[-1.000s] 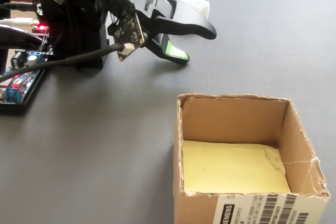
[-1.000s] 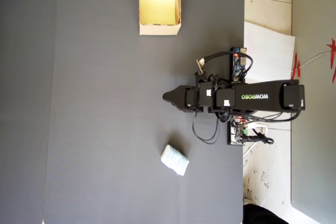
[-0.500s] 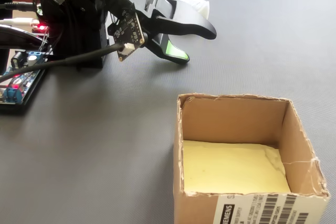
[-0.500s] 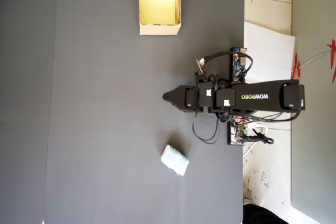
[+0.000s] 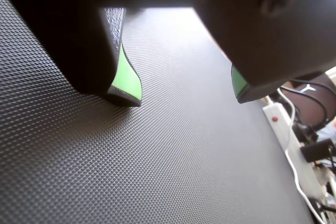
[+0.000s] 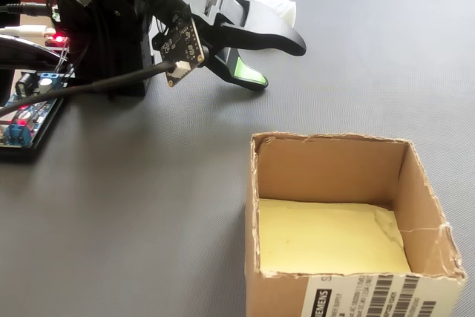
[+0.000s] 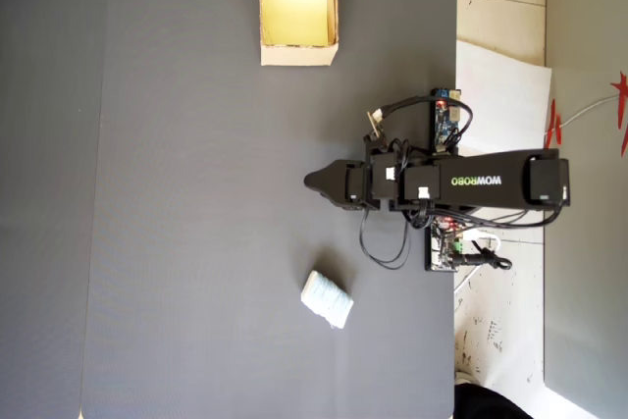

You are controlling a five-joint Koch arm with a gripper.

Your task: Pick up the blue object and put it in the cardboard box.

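**Operator:** Looking for the blue object first, I am finding it in the lower middle of the overhead view, lying flat on the dark mat and turned at a slant. In the fixed view only a pale sliver of it is showing near the top edge, behind the upper jaw.

**Observer:** Is anything touching it?

**Operator:** No, it is sitting alone, well apart from the gripper, which is pointing toward the left of the overhead frame near its middle.

**Observer:** And the fingers?

**Operator:** I am seeing them parted with nothing between them. In the wrist view the gripper is showing two dark jaws with green pads, one at upper left and one at upper right, with bare textured mat filling the gap. In the fixed view the gripper is hanging low over the mat in the upper middle, one jaw above the other.

**Observer:** Where is the cardboard box?

**Operator:** I am seeing the cardboard box at the top centre of the overhead view, well apart from the blue object, with the arm lying between them on the right side. In the fixed view the cardboard box is filling the lower right, open at the top, yellowish inside, a barcode label on its near wall. Circuit boards and cables are sitting at the left edge.
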